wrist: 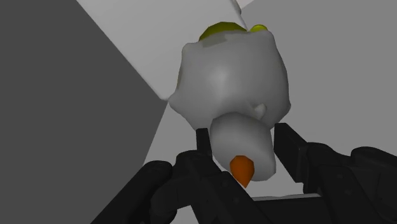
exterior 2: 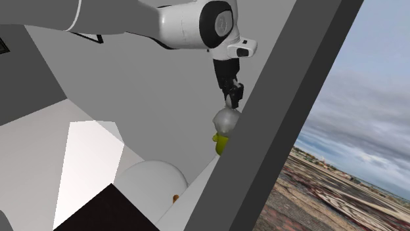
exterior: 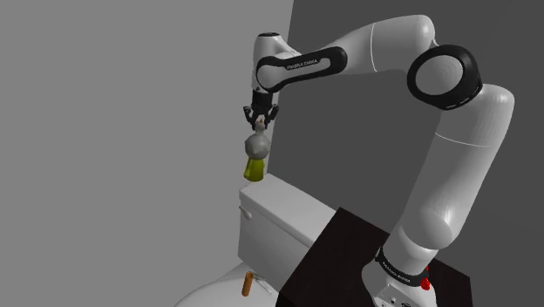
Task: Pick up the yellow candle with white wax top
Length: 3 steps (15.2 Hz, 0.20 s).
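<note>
Yellow candle (exterior: 254, 168) up in the air, grey-white wax top (wrist: 232, 76) pinched between the fingers (wrist: 287, 145) of the black gripper (exterior: 260, 119). Nearest, dark stand (exterior: 349, 253). Next, to its left, toilet tank (exterior: 275, 214). Just above the tank's far-left corner, the candle, seemingly clear of it, though hard to say. Grasp done, lift in hand. Next: straight up, firm grip, no swing toward the grey wall (exterior: 105, 105) beyond.
</note>
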### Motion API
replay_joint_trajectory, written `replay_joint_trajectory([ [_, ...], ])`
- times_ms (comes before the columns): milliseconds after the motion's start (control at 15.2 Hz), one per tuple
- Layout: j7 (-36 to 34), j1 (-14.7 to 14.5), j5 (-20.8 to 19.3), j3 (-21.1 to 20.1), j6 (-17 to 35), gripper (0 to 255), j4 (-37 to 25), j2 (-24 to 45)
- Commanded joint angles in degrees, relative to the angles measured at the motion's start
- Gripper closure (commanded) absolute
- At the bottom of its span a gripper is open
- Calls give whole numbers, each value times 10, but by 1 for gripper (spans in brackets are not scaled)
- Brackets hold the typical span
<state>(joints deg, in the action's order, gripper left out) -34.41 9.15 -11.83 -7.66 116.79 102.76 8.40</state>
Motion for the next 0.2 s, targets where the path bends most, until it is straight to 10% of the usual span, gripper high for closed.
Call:
replay_joint_trajectory([
  [0, 3, 0, 2, 0, -16, 255, -14, -3],
  [132, 3, 0, 2, 0, -17, 255, -15, -3],
])
